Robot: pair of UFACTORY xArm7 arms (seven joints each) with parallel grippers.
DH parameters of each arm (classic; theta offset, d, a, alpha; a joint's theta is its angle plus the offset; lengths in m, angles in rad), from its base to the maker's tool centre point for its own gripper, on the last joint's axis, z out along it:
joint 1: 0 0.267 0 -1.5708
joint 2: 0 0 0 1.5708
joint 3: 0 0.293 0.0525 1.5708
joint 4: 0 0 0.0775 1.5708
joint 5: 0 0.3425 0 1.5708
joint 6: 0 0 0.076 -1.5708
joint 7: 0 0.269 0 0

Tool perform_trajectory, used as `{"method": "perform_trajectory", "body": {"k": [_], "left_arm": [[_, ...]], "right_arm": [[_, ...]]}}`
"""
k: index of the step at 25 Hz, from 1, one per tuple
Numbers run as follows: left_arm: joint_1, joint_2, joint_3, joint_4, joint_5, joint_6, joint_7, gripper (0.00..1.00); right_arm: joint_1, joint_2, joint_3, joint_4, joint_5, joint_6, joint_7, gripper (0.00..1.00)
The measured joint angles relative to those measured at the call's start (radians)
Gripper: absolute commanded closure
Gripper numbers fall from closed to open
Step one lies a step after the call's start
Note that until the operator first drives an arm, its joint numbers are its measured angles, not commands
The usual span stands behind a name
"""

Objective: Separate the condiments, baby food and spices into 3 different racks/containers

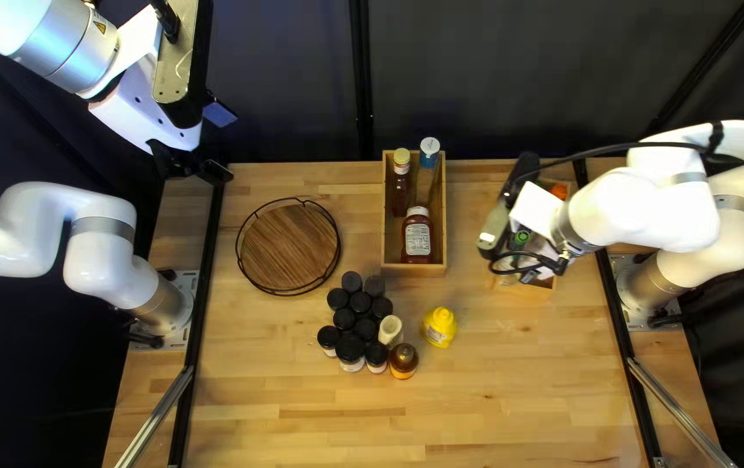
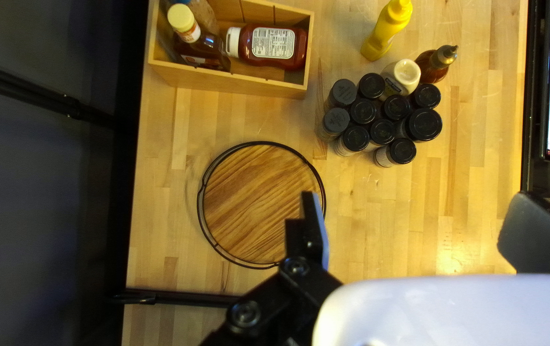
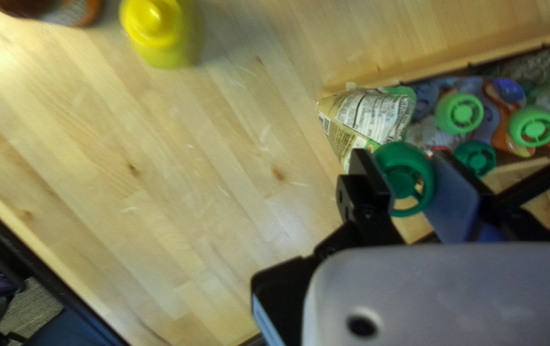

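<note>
Within R pincer (image 1: pixel 525 266), rnd cap (image 3: pixel 385 160), dk green, openwork ctr

Black-lidded spice jars (image 1: pixel 360 302) stand bunched mid-table by a yellow bottle (image 1: pixel 438 328), a cream one (image 1: pixel 390 329) and an amber one (image 1: pixel 404 361); red ketchup (image 1: pixel 417 238) sits boxed at the far edge, green-capped baby food pouches (image 3: pixel 371 115) toward the right.

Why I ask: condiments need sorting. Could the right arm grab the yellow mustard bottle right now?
Probably not: its end effector looks shut on a green cap. Otherwise the mustard bottle seems approachable, standing apart from the spice jars.
</note>
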Motion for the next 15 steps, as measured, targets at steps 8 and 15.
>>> {"method": "perform_trajectory", "body": {"k": [8, 15], "left_arm": [[0.000, 0.000, 0.000, 0.000, 0.000, 0.000, 0.000, 0.00], [0.000, 0.000, 0.000, 0.000, 0.000, 0.000, 0.000, 0.00]], "right_arm": [[0.018, 0.143, -0.038, -0.175, -0.041, -0.055, -0.069, 0.99], [0.028, 0.187, -0.025, -0.212, -0.063, -0.043, -0.077, 1.00]]}}
